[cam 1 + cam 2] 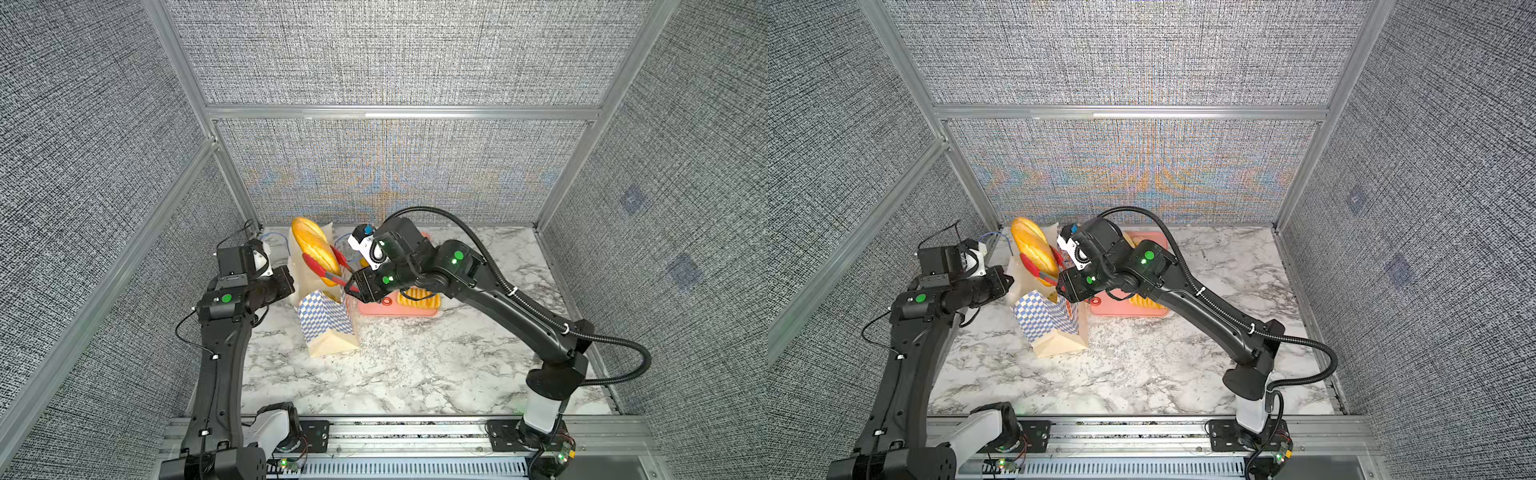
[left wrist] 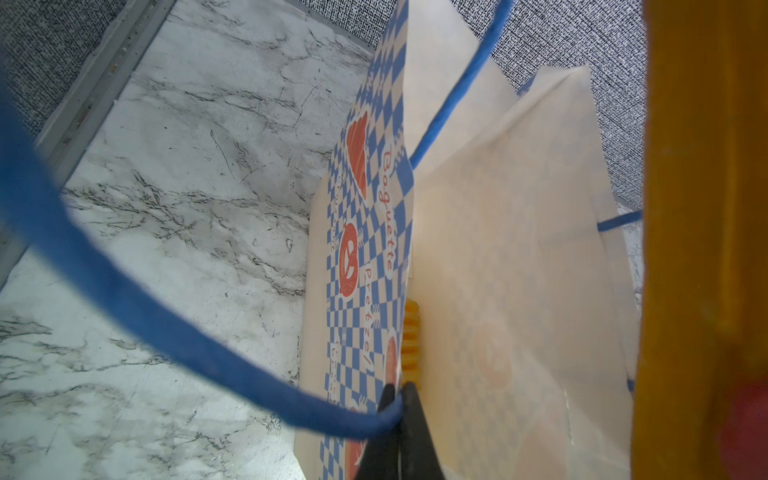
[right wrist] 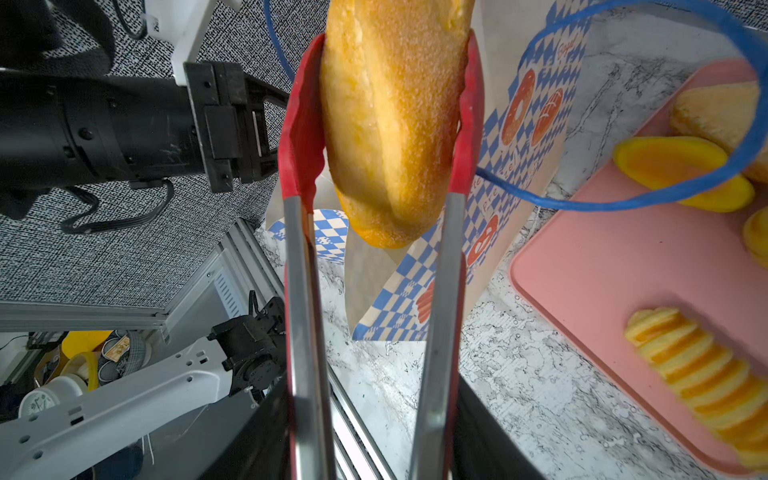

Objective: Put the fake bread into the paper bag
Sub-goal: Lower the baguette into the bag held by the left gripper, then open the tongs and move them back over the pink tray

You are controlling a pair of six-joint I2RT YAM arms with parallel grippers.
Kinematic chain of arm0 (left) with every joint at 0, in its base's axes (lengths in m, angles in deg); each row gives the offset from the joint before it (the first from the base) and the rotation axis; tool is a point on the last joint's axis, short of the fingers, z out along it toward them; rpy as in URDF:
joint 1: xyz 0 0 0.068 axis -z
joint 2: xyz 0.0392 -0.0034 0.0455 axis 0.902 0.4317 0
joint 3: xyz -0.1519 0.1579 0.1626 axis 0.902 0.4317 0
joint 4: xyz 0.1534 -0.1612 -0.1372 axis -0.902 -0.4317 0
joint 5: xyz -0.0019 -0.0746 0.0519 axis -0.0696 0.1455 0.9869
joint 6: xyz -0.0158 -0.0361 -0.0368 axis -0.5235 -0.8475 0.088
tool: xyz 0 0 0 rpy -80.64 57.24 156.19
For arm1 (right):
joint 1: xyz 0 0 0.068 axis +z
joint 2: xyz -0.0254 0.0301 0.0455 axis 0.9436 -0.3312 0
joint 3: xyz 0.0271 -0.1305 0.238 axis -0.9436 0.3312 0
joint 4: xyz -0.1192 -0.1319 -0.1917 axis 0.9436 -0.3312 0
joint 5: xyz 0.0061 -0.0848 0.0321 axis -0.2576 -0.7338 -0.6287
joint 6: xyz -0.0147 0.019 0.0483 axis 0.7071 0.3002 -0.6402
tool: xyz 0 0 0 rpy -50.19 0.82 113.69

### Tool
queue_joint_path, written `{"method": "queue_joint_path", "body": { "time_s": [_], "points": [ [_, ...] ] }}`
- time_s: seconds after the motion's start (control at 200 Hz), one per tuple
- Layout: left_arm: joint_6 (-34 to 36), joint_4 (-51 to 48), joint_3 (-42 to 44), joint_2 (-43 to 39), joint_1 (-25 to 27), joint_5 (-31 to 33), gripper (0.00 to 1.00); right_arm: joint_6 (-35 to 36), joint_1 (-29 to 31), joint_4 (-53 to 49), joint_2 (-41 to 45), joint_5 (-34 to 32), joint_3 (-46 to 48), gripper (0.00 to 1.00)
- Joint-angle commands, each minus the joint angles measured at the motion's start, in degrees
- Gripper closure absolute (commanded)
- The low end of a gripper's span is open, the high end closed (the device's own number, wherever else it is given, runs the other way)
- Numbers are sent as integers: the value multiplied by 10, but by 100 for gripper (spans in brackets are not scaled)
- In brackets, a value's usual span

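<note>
A long golden loaf of fake bread (image 1: 312, 245) (image 1: 1030, 246) (image 3: 390, 124) is pinched between the red tips of the tongs (image 1: 329, 272) (image 3: 299, 137). Its lower end sits at the open mouth of the paper bag (image 1: 326, 320) (image 1: 1047, 326) (image 2: 365, 232). My right gripper (image 1: 356, 289) (image 1: 1065, 289) (image 3: 374, 440) is part open, holding the tongs' metal handles. My left gripper (image 1: 292, 286) (image 1: 1009, 282) (image 2: 400, 409) is shut on the bag's rim by a blue cord handle (image 2: 124, 299). A yellow ridged piece (image 2: 411, 340) shows just inside the bag wall.
A pink tray (image 1: 374, 311) (image 1: 1105, 308) (image 3: 602, 270) lies right of the bag under my right arm. It carries a ridged roll (image 1: 417, 296) (image 3: 698, 374), an orange piece (image 3: 681, 166) and a bun (image 3: 719, 112). Grey walls stand close behind the marble tabletop (image 1: 415, 365).
</note>
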Motion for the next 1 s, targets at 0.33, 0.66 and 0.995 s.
{"method": "queue_joint_path", "body": {
  "time_s": [0.33,0.66,0.995],
  "points": [
    [-2,12,0,-1,-1,-3,100,10,0,8,15,-15,1,40],
    [-2,12,-7,3,-1,-6,97,26,0,-3,60,-63,5,41],
    [-3,5,-21,1,0,-4,81,32,-26,-4,126,-100,65,41]
  ]
}}
